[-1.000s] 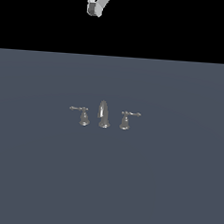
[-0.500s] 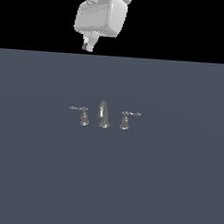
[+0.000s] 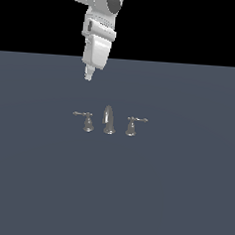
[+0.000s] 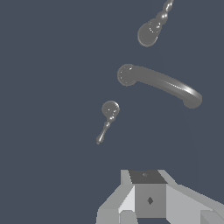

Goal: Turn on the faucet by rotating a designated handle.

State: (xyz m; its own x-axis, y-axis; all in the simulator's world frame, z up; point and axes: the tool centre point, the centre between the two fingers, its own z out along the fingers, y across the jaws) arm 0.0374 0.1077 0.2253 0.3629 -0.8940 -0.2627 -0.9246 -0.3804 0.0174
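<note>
Tool hangs above the tabletop, up-left of the faucet in exterior view, holding nothing; can't tell how far open. Handle, arm pointing to exterior view's left, sits left of spout. No readable writing.

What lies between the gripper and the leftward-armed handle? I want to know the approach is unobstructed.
Nothing. In the exterior view, only bare grey surface separates the gripper from the handle; the wrist view agrees.
</note>
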